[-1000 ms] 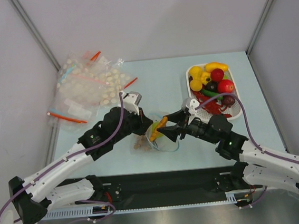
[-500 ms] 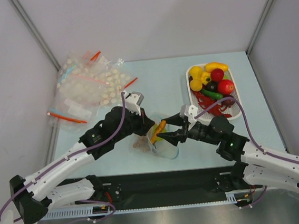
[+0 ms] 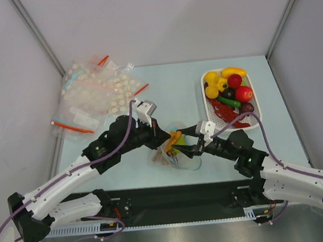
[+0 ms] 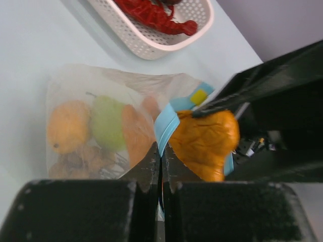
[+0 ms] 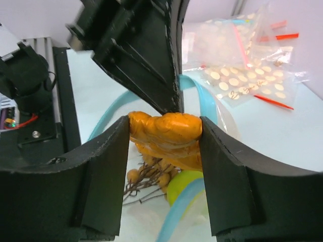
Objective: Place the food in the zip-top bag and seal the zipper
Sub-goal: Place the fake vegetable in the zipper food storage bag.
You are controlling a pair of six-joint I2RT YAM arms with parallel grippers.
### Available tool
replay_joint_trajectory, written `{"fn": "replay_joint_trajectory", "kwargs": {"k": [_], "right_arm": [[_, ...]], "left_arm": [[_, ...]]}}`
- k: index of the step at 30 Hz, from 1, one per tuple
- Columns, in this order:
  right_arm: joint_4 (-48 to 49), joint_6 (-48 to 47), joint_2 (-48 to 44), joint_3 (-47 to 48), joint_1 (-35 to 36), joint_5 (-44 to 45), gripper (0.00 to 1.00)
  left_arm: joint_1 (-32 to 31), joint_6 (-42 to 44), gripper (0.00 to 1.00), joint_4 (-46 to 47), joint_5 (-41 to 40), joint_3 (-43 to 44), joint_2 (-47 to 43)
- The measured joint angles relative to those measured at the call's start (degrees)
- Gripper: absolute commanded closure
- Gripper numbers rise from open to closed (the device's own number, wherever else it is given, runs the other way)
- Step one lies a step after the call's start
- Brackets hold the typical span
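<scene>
The clear zip-top bag lies at the table's front middle, its light blue zipper strip held up and open. My left gripper is shut on that strip's edge. My right gripper is shut on an orange toy food and holds it in the bag's mouth; the orange food also shows in the left wrist view. Inside the bag lie a yellow-orange fruit, a green fruit, an orange piece and a brown twiggy bunch.
A white tray at the back right holds several more toy foods in yellow, red, green and dark purple. A heap of other clear bags with red strips lies at the back left. Grey walls close the table's sides.
My right gripper has barely moved with the orange food, still at the bag's mouth. The left gripper has shifted slightly right with the strip, and the bag has moved a little with it.
</scene>
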Motion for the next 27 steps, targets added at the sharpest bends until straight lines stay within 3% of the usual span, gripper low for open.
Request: {"fn": "replay_joint_trajectory", "kwargs": {"k": [10, 24, 27], "right_arm": [[9.86, -2.71, 2.25, -6.45, -0.44, -0.63, 0.7], [16.98, 0.46, 7.89, -6.75, -1.7, -12.63, 0.64], [16.96, 0.79, 8.15, -6.75, -1.68, -13.75, 0.57]], "left_arm": [[0.0, -0.7, 0.96, 0.2, 6.08, 0.0, -3.89], [0.0, -1.42, 0.98, 0.74, 4.59, 0.0, -4.94], [0.0, -1.42, 0.98, 0.33, 4.15, 0.0, -4.52]]}}
